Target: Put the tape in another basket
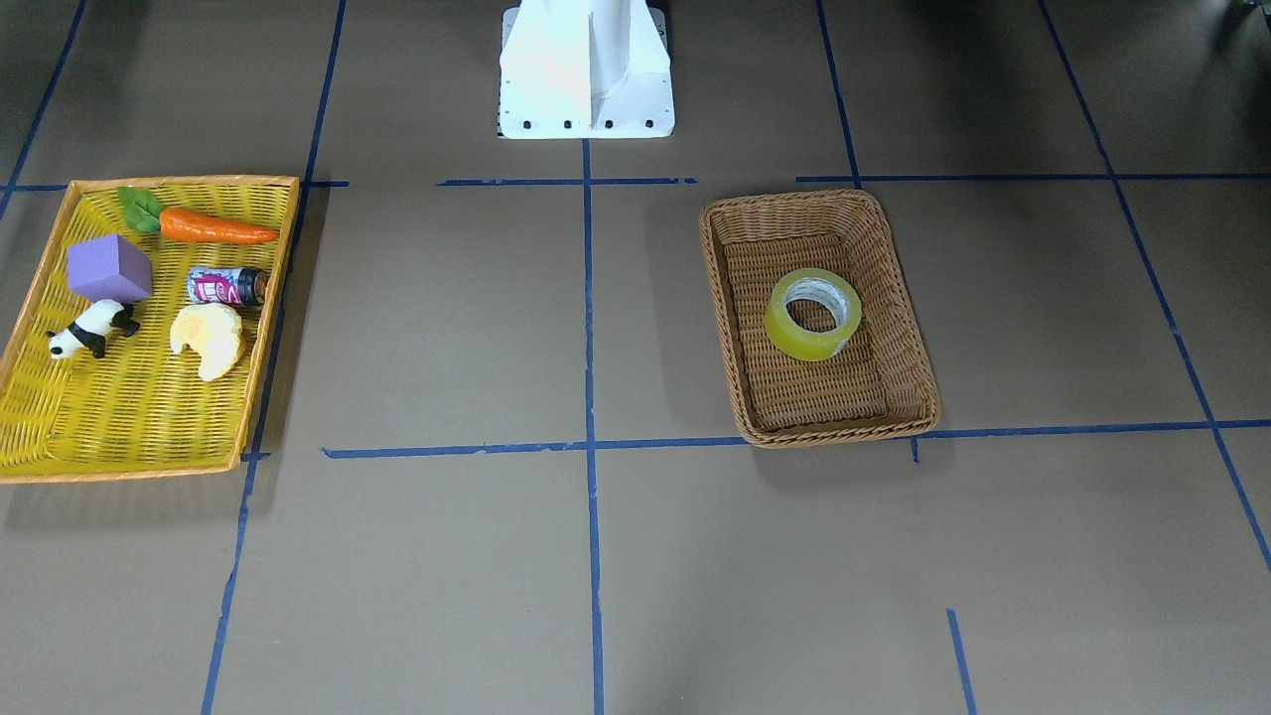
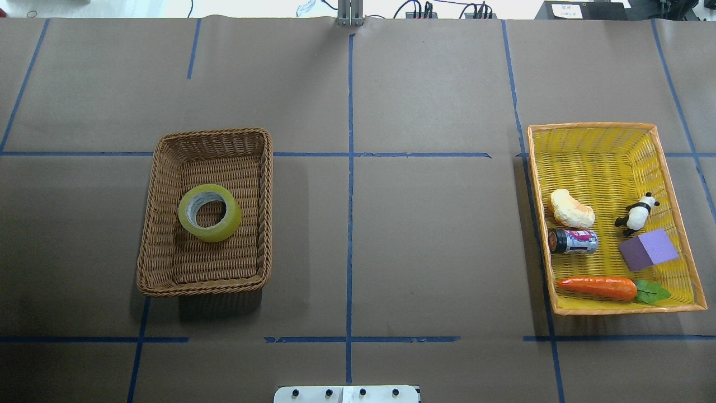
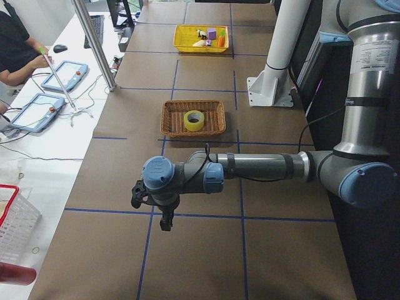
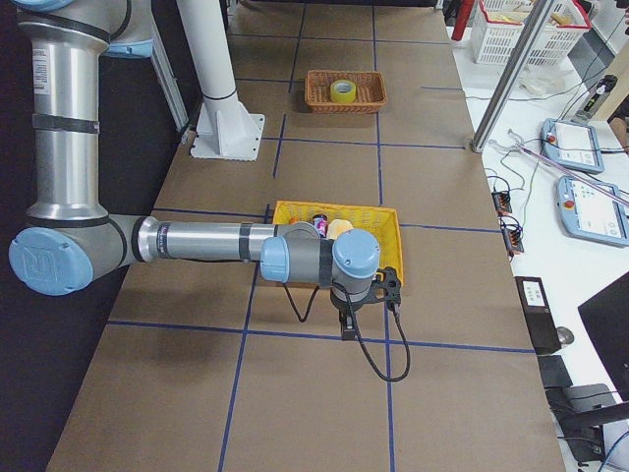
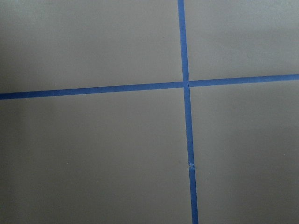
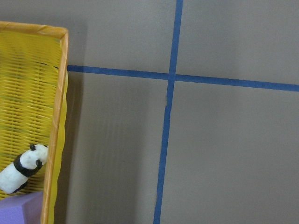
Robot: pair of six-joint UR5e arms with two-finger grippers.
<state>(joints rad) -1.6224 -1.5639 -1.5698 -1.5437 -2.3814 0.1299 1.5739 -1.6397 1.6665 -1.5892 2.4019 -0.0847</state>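
The tape (image 2: pixel 210 212) lies flat, hole up, in the middle of the brown basket (image 2: pixel 212 133). The left gripper (image 3: pixel 164 220) hangs over bare table (image 2: pixel 425 235), well apart from the basket. The right gripper (image 4: pixel 349 329) hangs just beside the yellow tray (image 2: pixel 593 127), near the panda (image 6: pixel 21 168). Both show only in the side views, and their fingers are spread wide.
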